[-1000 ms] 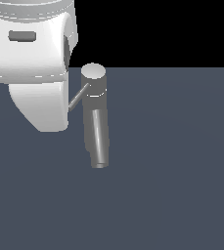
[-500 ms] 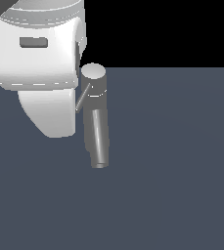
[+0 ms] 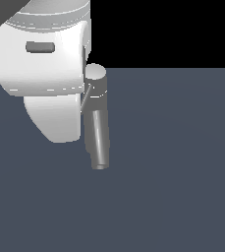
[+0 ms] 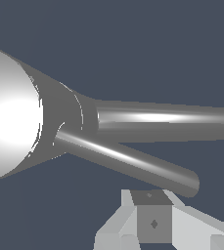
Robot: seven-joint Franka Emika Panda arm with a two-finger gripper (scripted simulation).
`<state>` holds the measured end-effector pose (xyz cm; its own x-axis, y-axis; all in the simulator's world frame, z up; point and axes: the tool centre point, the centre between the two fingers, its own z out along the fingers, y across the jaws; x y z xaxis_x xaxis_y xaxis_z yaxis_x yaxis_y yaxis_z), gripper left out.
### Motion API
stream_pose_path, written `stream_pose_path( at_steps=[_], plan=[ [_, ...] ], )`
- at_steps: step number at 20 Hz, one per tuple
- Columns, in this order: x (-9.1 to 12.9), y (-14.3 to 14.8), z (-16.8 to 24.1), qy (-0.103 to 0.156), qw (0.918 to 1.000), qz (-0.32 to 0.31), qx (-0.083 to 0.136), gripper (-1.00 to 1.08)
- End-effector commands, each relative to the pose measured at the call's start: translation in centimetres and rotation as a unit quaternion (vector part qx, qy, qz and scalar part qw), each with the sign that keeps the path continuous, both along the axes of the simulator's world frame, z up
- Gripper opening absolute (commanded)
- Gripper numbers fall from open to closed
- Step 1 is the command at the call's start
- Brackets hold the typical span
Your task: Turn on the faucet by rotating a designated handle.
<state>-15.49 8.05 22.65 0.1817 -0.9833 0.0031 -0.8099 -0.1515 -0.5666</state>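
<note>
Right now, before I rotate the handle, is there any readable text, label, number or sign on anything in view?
None: no text can be read in either view.
Grey metallic upright faucet: plain, no marking.
Thin dark-grey rod handle: plain.
Bulky white robot gripper: only a small diamond-shaped mark on a grey block, not a letter or number.

End effector crowds handle — floor beyond faucet open.

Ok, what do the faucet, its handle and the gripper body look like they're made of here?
Faucet: looks like grey polished metal, with bright streaks along the spout. Handle: the same dark, glossy metallic look, with a streak highlight. Gripper: smooth white plastic-like shell, evenly shaded. All of it is rendered, so these are only appearances.
</note>
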Motion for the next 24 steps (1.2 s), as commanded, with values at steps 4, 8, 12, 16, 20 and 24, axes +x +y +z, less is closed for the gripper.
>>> stream_pose_path(
  at_steps=[4, 8, 12, 16, 20, 24],
  plan=[
    [0.1, -1.2, -0.1, 0.001, 1.0, -0.004, 0.0, -1.0],
    [0.1, -2.0, -0.2, 0.001, 1.0, -0.005, 0.0, -1.0],
    [0.1, -2.7, -0.3, 0.002, 1.0, -0.005, 0.0, -1.0],
    [0.2, -3.5, -0.4, 0.002, 1.0, -0.006, 0.0, -1.0],
    [0.2, -4.4, -0.4, 0.002, 1.0, -0.006, 0.0, -1.0],
    [0.2, -5.2, -0.5, 0.003, 1.0, -0.007, 0.0, -1.0]
  ],
)
